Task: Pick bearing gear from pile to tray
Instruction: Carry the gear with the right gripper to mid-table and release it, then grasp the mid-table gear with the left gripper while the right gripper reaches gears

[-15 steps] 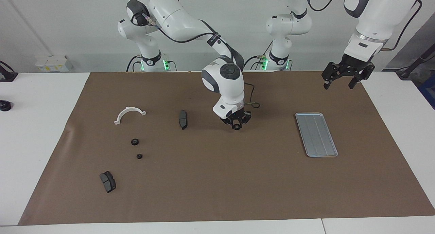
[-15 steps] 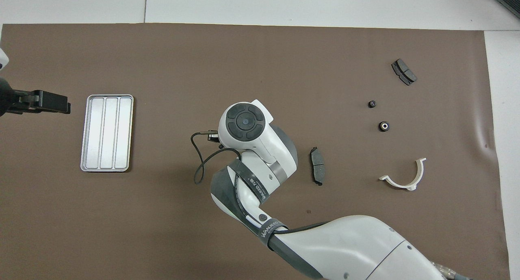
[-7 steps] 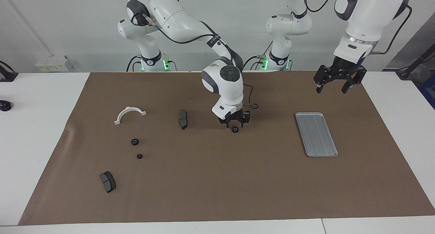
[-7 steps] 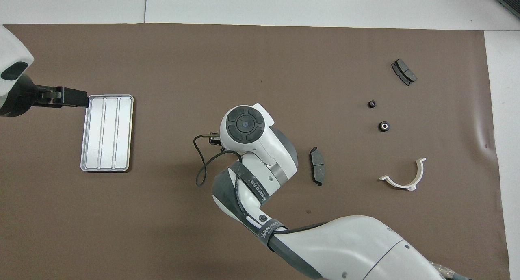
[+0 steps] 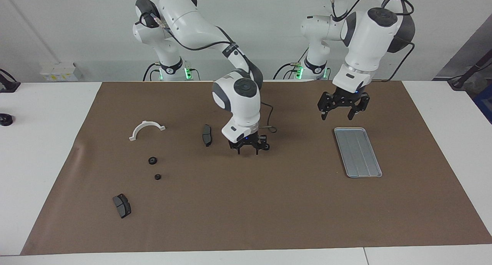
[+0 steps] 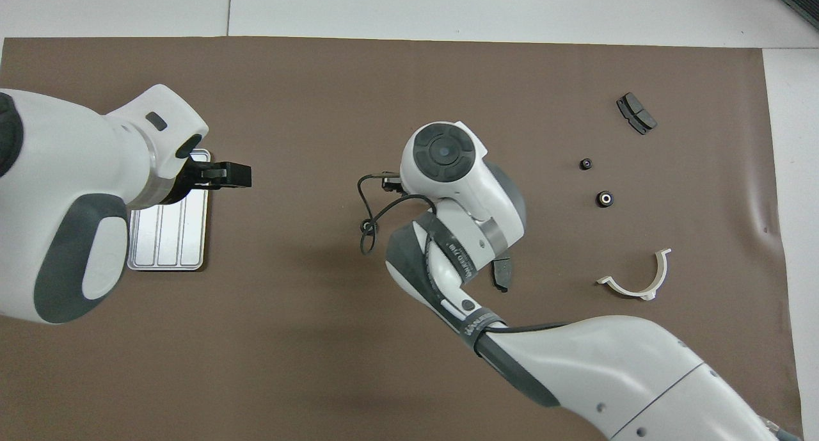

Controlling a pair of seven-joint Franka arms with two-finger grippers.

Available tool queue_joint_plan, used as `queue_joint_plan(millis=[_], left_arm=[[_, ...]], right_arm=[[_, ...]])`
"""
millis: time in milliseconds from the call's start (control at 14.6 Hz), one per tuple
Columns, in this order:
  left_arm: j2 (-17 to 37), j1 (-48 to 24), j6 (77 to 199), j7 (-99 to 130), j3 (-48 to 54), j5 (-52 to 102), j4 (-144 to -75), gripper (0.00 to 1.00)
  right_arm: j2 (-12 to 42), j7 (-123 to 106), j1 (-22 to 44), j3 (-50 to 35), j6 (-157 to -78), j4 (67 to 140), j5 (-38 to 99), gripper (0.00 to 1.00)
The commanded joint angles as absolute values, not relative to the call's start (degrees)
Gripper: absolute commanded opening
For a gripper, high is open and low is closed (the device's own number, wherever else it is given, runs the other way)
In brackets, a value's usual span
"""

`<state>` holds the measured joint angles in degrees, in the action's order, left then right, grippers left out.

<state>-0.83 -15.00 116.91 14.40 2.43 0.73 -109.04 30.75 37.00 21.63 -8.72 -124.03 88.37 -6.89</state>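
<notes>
Toward the right arm's end of the brown mat [image 5: 246, 211] lie a white half-ring [image 5: 146, 129], two loose black gears [image 5: 153, 160] and a brake pad [image 5: 122, 205]. Another brake pad [image 5: 206, 135] lies beside the right gripper [image 5: 248, 149], which hangs low over the mat with fingers spread, empty; one bearing gear [image 5: 266, 146] lies on the mat just beside it. The left gripper [image 5: 338, 112] hovers, fingers apart, above the mat near the tray [image 5: 357, 152].

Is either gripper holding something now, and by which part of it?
Nothing is held. Both are open and empty over the mat: the right gripper low at mid-table, the left gripper by the tray.
</notes>
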Motion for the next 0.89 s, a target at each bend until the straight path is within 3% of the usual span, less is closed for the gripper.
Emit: queue_joint_plan(millis=[0,342,821], left_arm=[[0.78,-19.41,120.93,19.06,1.58,0.53,-111.53,1.0],[5.79,-24.42,127.87,25.13,1.67,0.53,-112.33,1.0],[17.04,-32.34,134.99,36.73,1.49,-0.69,-110.92,1.0]], right_arm=[[26.81,28.86,13.74,-9.67,-119.72,87.9,-7.3,0.75],[26.1,18.12,4.41,-9.49,-115.66,84.29,-7.73,0.75],[24.09,3.28,-6.76,-9.67,-116.8,90.42,-6.77,0.74]])
